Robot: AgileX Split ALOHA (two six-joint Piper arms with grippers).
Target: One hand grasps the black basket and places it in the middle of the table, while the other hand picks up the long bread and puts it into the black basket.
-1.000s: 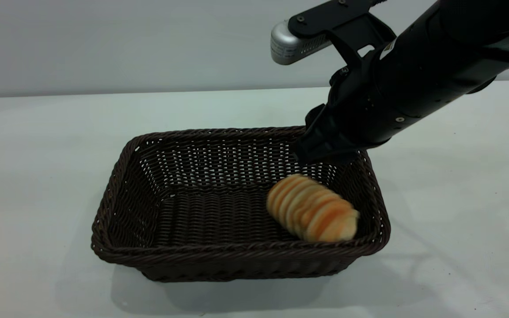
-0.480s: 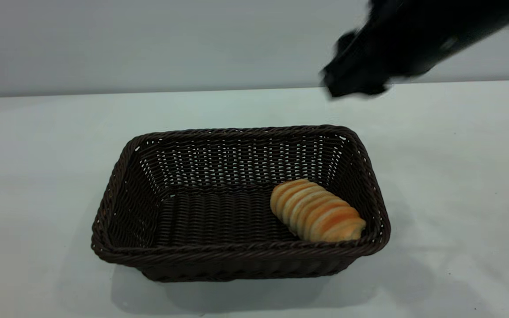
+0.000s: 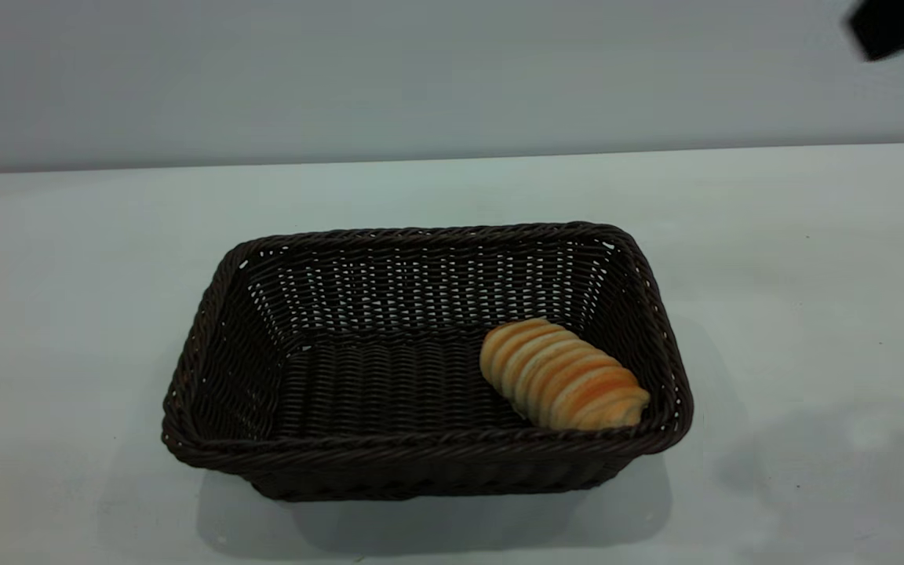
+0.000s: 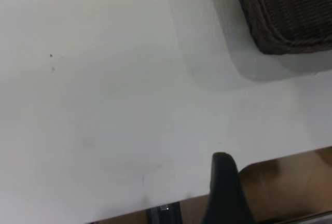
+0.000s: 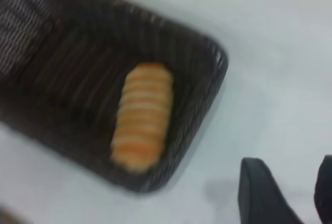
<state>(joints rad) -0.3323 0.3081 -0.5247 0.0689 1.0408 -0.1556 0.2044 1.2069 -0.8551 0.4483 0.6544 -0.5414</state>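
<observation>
The black basket [image 3: 421,369] stands on the white table [image 3: 67,275] near its middle. The long bread [image 3: 562,373] lies on the basket's floor at its right end, touched by nothing. My right gripper [image 5: 290,185] is open and empty, raised above the table to the right of the basket; only a dark end of it [image 3: 895,27] shows at the top right corner of the exterior view. Its wrist view looks down on the basket [image 5: 67,58] and bread [image 5: 142,115]. My left gripper [image 4: 224,193] hangs over the table's edge, apart from a corner of the basket [image 4: 285,16].
A brown surface [image 4: 290,187] lies beyond the table's edge in the left wrist view. A plain grey wall [image 3: 342,78] rises behind the table. Bare tabletop lies on all sides of the basket.
My right gripper has let go of the bread, lifted out of the basket and drawn back up and to the right. The bread settled on the basket floor. The basket has not moved.
</observation>
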